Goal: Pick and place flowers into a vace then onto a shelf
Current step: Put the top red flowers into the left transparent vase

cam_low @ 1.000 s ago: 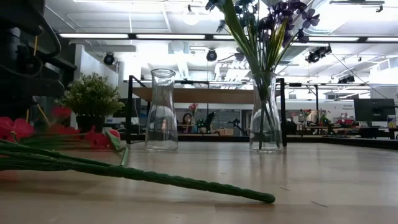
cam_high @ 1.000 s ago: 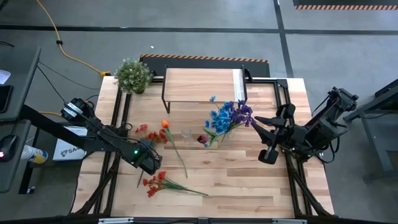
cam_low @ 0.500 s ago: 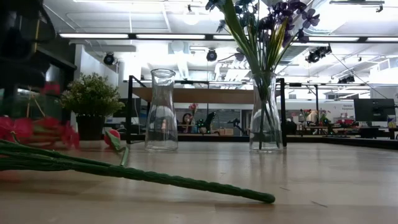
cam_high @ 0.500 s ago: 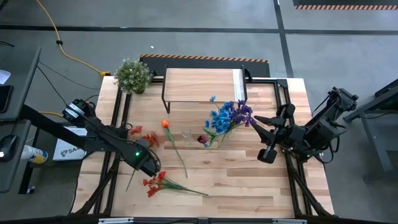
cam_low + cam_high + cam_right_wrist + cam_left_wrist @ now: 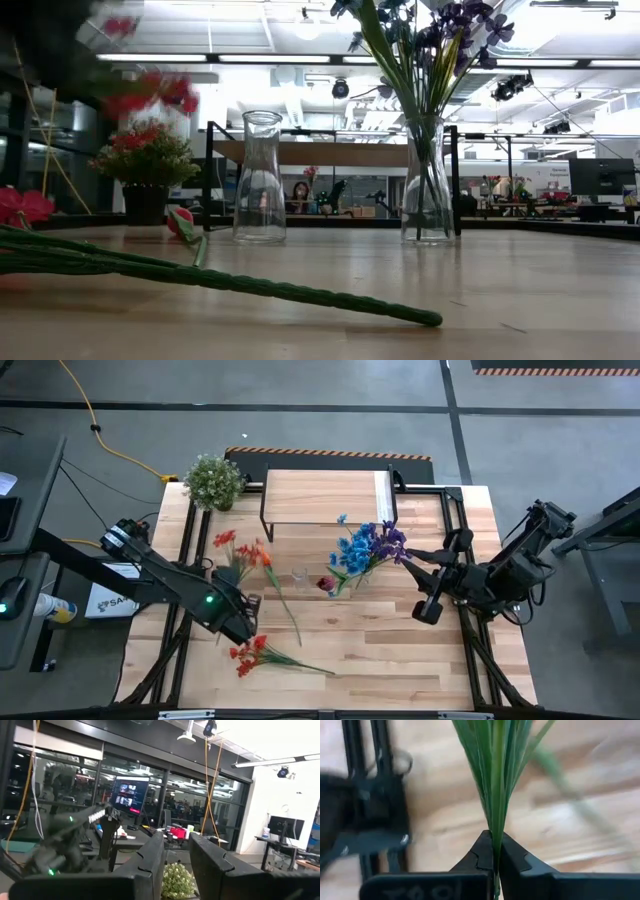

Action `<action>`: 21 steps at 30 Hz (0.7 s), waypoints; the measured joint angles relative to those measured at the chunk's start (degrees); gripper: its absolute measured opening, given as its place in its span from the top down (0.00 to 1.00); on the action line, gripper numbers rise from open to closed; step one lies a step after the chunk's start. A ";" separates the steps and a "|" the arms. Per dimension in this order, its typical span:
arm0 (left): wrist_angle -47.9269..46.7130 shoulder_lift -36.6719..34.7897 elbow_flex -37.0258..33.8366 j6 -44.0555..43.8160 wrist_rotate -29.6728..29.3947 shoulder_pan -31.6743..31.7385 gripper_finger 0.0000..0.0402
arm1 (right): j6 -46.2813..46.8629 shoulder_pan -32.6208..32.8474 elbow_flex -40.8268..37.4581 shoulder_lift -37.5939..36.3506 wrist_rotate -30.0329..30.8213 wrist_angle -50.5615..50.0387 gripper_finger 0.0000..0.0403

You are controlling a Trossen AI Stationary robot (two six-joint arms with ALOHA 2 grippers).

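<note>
Left wrist view | left gripper [image 5: 496, 857] clamped on red flower stem [image 5: 497, 795], near table's left edge | keep stalk vertical over empty vase [image 5: 299, 574] | right gripper [image 5: 433, 581] slightly apart, idle, right edge.

Count of things on the counter [image 5: 400, 650]

Two glass vases [image 5: 260, 178], one empty and one full; three loose red or orange flowers [image 5: 262, 653]; one shelf [image 5: 320, 495]; one potted plant [image 5: 213, 481]; two arms, each with one pincer [image 5: 243, 622].
</note>
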 joint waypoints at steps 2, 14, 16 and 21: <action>0.95 -0.51 2.32 -0.12 -7.63 -0.52 0.90 | 0.00 0.00 0.00 0.00 1.04 0.02 0.79; 0.67 -2.48 5.00 -2.34 -35.47 -1.81 0.90 | 0.00 0.00 0.00 0.00 4.38 -0.24 0.79; 0.48 -2.49 5.00 -2.40 -40.76 -1.80 0.90 | 0.00 0.00 0.00 0.00 4.36 -0.24 0.79; 0.48 -2.49 5.00 -2.45 -53.65 -1.77 0.90 | 0.00 0.00 0.00 0.00 4.38 -0.22 0.79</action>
